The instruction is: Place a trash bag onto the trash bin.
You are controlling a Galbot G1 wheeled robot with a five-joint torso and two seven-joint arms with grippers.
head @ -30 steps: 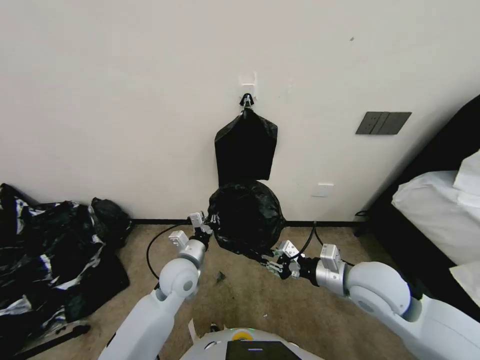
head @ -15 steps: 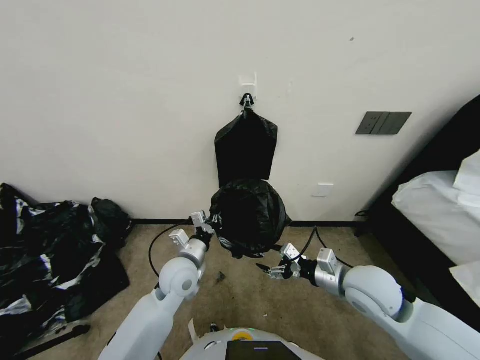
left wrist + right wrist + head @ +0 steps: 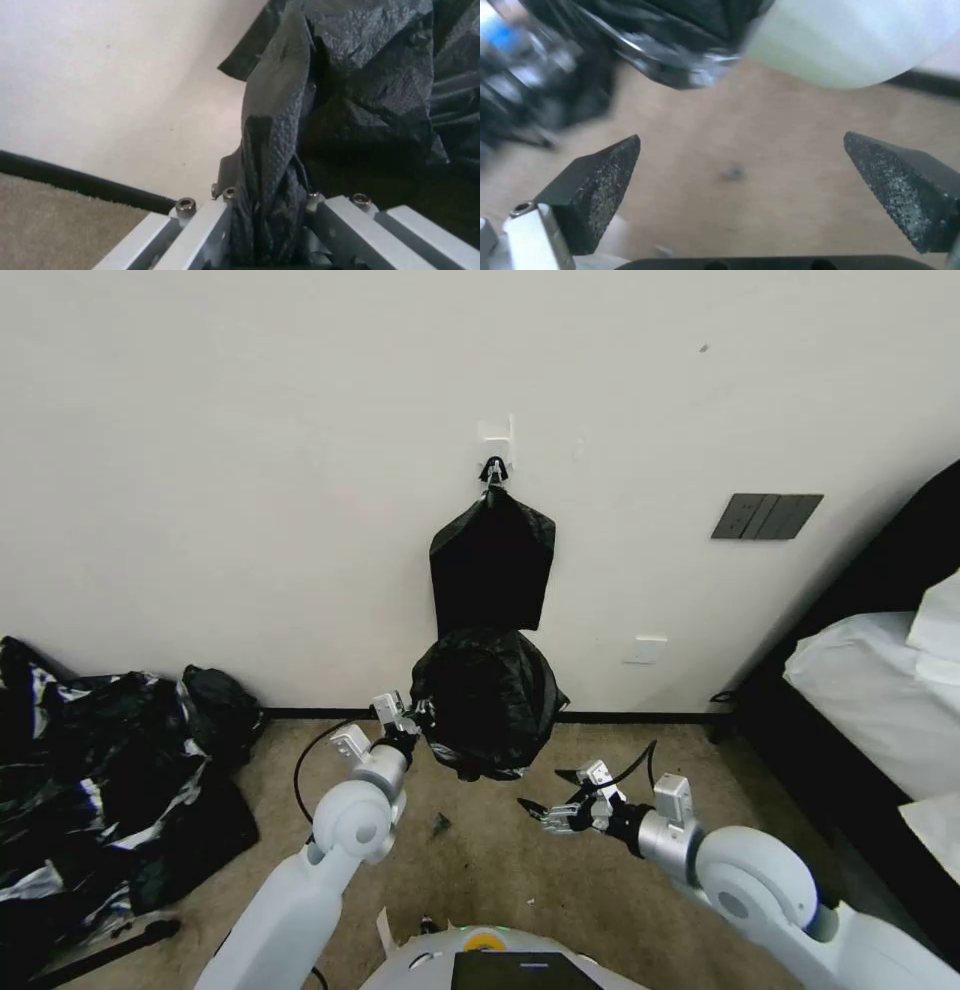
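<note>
trash bag [image 3: 488,702] now hangs from our clenched left gripper [image 3: 418,714] alone; right gripper [image 3: 560,792], spread, has let go toward 5 o'clock.

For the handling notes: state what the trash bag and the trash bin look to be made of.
Trash bag: looks like thin black plastic film, finely embossed; it crumples into sharp folds where the left gripper pinches it. Trash bin: probably moulded plastic, cream-white, smooth and faintly glossy, judging by its even, seamless wall.
</note>
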